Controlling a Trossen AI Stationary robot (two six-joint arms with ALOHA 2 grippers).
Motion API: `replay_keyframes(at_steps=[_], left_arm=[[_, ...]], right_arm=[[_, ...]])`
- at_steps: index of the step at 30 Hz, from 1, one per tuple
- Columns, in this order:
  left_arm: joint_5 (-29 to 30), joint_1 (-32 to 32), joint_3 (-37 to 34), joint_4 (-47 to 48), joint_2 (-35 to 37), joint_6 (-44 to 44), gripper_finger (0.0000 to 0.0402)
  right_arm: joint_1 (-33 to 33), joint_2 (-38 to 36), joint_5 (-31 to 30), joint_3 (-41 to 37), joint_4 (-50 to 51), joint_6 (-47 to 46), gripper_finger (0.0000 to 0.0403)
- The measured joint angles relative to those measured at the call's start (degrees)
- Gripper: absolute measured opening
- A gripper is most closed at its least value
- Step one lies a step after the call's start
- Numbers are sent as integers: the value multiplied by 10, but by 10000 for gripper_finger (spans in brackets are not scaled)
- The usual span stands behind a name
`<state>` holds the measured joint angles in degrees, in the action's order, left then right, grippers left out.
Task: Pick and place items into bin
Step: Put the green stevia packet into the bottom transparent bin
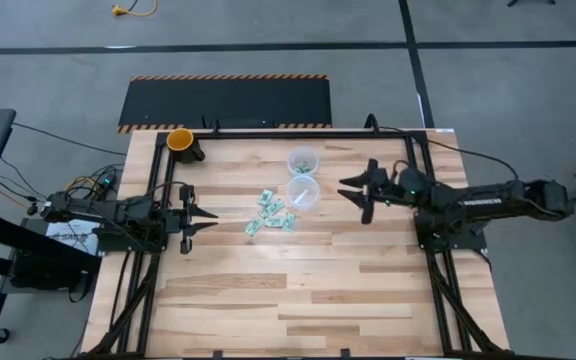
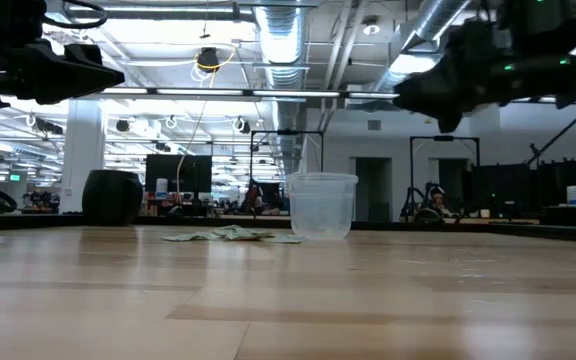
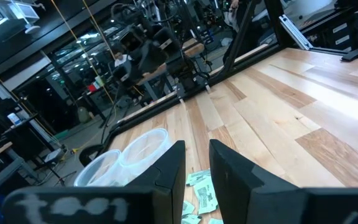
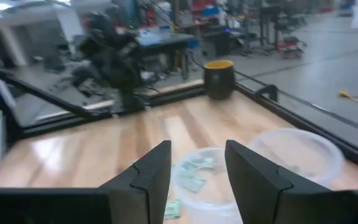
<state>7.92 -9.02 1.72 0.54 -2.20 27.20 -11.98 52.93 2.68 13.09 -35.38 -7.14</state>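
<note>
Small flat green-and-white packets lie scattered mid-surface, just left of two clear plastic cups; the farther cup holds a few packets. Right pincer hovers just right of the cups, fingers apart, empty. Left pincer waits left of the packets, fingers slightly apart, empty. Black mug with yellow inside stands at the light wooden surface's far-left corner.

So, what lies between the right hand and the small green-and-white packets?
In the high view, one clear plastic cup stands between the right hand and the small green-and-white packets.
</note>
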Motion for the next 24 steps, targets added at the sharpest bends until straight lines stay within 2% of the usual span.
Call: replay_keyframes(at_steps=[6,11,15,20,24], left_arm=[[0,0,0,0,0,0,62],[0,0,0,0,0,0,62],[0,0,0,0,0,0,62],[0,0,0,0,0,0,62],[0,0,0,0,0,0,62]], right_arm=[[63,-88,0,-43,0,5,143],[103,-156,-4,-61,49,42,146],[116,-223,-28,-87,59,63,143],[115,-312,-73,-113,120,57,141],[115,-370,-84,-126,163,66,144]])
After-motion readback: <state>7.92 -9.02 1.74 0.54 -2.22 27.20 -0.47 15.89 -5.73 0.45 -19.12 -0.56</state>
